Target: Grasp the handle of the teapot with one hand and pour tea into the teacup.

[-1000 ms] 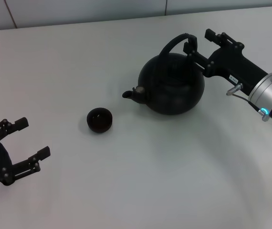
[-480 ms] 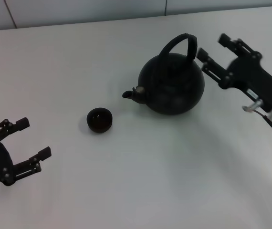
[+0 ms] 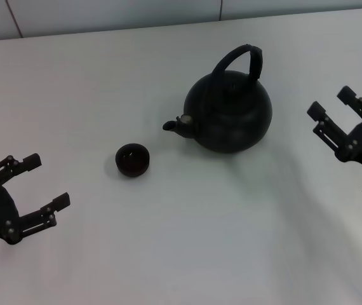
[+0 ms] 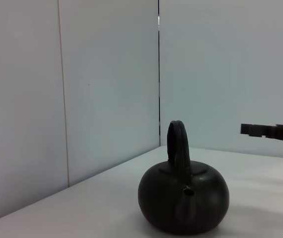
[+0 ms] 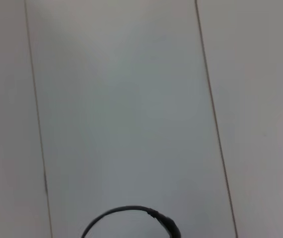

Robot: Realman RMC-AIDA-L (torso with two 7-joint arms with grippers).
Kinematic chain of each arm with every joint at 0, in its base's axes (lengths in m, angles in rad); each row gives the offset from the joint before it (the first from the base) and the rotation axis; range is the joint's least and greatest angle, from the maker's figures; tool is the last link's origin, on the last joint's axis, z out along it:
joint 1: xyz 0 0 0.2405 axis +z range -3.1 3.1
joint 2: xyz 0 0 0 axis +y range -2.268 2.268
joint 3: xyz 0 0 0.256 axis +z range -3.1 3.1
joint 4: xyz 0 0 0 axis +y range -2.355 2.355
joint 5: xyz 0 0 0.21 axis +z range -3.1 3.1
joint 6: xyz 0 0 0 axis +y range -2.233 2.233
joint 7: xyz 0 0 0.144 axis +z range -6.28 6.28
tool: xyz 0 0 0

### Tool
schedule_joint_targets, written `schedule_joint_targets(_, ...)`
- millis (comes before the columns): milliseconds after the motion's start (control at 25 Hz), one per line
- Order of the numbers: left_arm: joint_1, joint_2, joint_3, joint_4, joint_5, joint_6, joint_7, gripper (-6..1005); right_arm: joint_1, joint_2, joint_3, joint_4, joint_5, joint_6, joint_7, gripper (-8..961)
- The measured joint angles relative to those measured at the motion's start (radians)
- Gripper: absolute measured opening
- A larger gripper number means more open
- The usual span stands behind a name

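Note:
The round black teapot [image 3: 230, 114] stands upright on the white table, spout toward the small black teacup [image 3: 133, 159]. Its arched handle [image 3: 243, 58] loops over the lid, untouched. My right gripper [image 3: 333, 107] is open at the right edge, well clear of the pot. Open too, my left gripper [image 3: 44, 184] rests at the lower left, apart from the cup. The left wrist view shows the teapot [image 4: 183, 201] spout-on, its handle [image 4: 177, 147] upright, and the right gripper's fingers [image 4: 270, 131] farther off. Only the top of the handle [image 5: 131, 217] shows in the right wrist view.
The white table [image 3: 181, 241] meets a pale panelled wall [image 3: 105, 13] at the back. Nothing else stands on the table.
My right gripper has pulled back from the teapot's handle, moving right and toward the near edge, with its fingers open. Teapot, cup and left gripper stay put.

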Motion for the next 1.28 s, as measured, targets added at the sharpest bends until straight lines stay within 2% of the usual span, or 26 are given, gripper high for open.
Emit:
schedule_joint_targets(360,-0.002,-0.002,0.0,0.0,0.0,-0.003,0.0,859,-0.009,-0.005,-0.007,-0.012,-0.008,0.002,0.01,695)
schedule_joint_targets(560,-0.015,-0.002,0.005,0.002,0.008,-0.005,0.0,859,0.004,-0.015,-0.12,-0.162,-0.012,-0.049,0.169,695)
schedule_joint_targets(720,-0.015,-0.002,0.005,0.002,0.008,-0.005,0.0,859,0.024,-0.046,-0.31,-0.295,-0.015,-0.084,0.327,694)
schedule_joint_targets(760,-0.034,0.017,0.033,0.004,0.011,0.001,-0.016,859,0.03,-0.057,-0.359,-0.32,-0.015,-0.088,0.354,694)
schedule_joint_targets(800,-0.034,0.017,0.033,0.004,0.011,0.001,-0.016,859,0.037,-0.069,-0.406,-0.342,-0.016,-0.09,0.378,694)
schedule_joint_targets(840,-0.059,0.041,0.074,0.01,0.012,0.006,-0.062,859,0.054,-0.089,-0.481,-0.381,-0.022,-0.096,0.418,694)
schedule_joint_targets(880,-0.065,0.047,0.089,0.013,0.013,0.006,-0.077,859,0.054,-0.089,-0.481,-0.381,-0.022,-0.096,0.418,694)
schedule_joint_targets(1000,-0.082,0.058,0.127,0.029,0.014,0.007,-0.113,859,0.093,-0.112,-0.54,-0.425,-0.062,-0.131,0.456,694)
schedule_joint_targets(1120,-0.098,0.061,0.172,0.076,0.021,0.006,-0.162,859,0.141,-0.128,-0.549,-0.453,-0.126,-0.154,0.492,694)
schedule_joint_targets(1280,-0.104,0.066,0.202,0.131,0.022,0.004,-0.202,859,0.203,-0.139,-0.551,-0.487,-0.249,-0.147,0.567,693)
